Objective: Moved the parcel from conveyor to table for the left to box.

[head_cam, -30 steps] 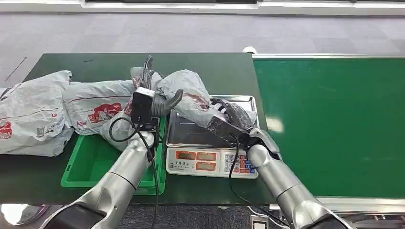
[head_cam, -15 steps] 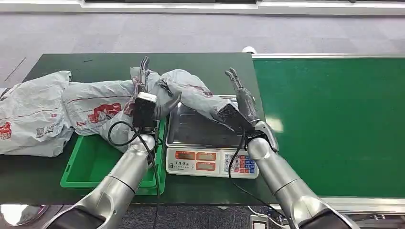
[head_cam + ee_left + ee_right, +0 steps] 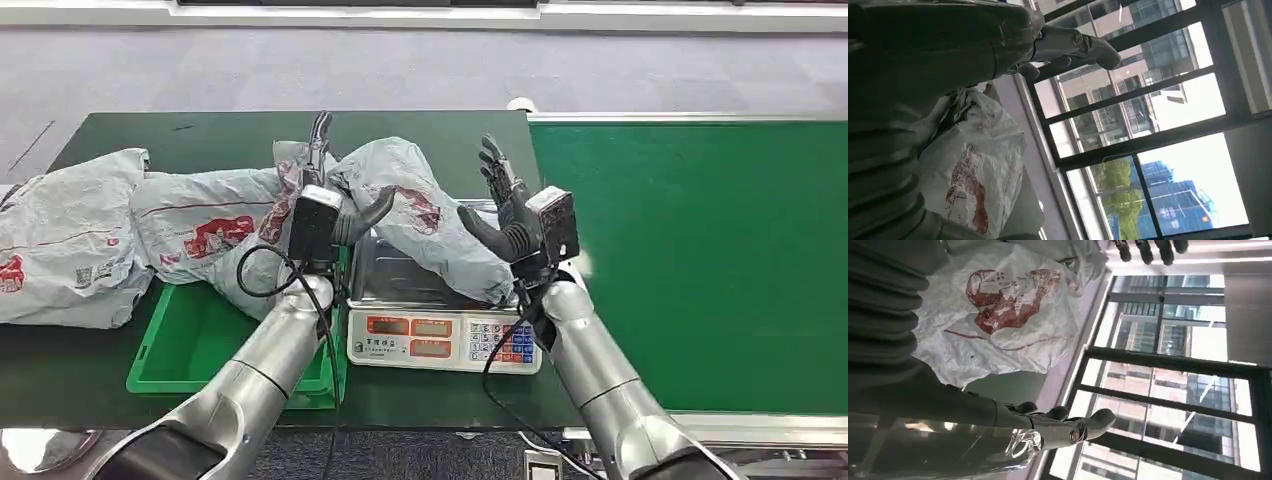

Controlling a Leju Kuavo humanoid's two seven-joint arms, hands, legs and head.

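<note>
Grey plastic mailer parcel [image 3: 425,215] on steel-topped weighing scale [image 3: 440,325]; green plastic crate [image 3: 200,340] left; green conveyor belt [image 3: 700,250] right.

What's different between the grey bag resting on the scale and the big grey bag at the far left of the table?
The parcel on the scale slants up off the scale's metal tray, propped between the left hand and right hand. The far-left parcel lies flat on the dark table, untouched, and looks wider. Both are crinkled grey plastic mailers with red print.
</note>
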